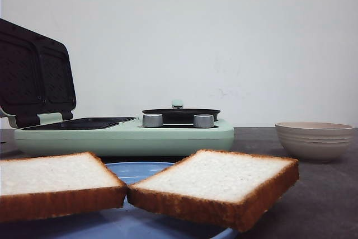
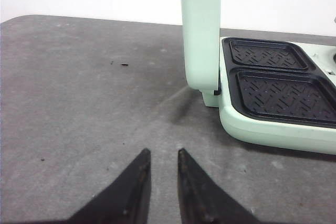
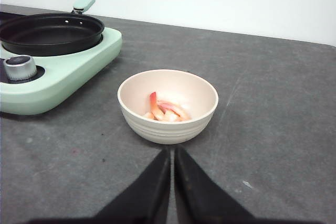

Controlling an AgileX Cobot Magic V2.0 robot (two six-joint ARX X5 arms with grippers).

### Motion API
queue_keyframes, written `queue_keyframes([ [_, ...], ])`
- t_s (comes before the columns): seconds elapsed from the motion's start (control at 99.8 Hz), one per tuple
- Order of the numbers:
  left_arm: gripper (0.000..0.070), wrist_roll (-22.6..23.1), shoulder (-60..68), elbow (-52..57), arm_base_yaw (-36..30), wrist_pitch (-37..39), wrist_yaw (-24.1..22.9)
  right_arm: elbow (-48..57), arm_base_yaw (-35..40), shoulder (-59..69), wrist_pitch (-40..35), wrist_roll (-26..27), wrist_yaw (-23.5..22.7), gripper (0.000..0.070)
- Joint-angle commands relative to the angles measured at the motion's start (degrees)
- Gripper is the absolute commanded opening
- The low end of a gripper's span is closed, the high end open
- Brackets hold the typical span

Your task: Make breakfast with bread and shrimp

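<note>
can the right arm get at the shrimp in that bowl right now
Probably yes. The right end effector sits just short of the bowl, with only bare table between them. The bowl is open-topped and the shrimp lie uncovered, though its fingers look closed.

You face a plain white wall with faint scuffs, evenly lit with no hard shadows. Under it runs a dark grey worktop, matte and mottled, with a few small dark specks; its far edge meets the wall.
</note>
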Motion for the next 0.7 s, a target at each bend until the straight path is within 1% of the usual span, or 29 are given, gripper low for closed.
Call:
queue_keyframes([
  [0.0,0.0,-0.37,-0.04,-1.05,0.0,-0.13,-0.13,-0.13,0.07,-0.09,0.15,-0.26,0.02,0.0005],
  [0.27,0.0,-0.46,-0.04,-1.05,0.0,-0.04,-0.11,-0.13,0.07,-0.09,0.17,0.0,-0.02,0.0005],
  [0.371,0.0,-2.16,-0.04,-1.05,0.0,-0.04,-0.11,-0.13,0.07,-0.09,0.57,0.04,0.0,0.0005],
  [0.461,0.0,-4.59,-0.04,-1.05,0.0,-0.09,-0.09,-0.13,0.07,-0.09,0.81,0.02,0.07,0.0005],
  [0.691,0.0,-4.74,-0.04,-1.05,0.0,-0.07,-0.04,-0.13,0.02,-0.09,4.09,0.04,-0.04,0.0005],
])
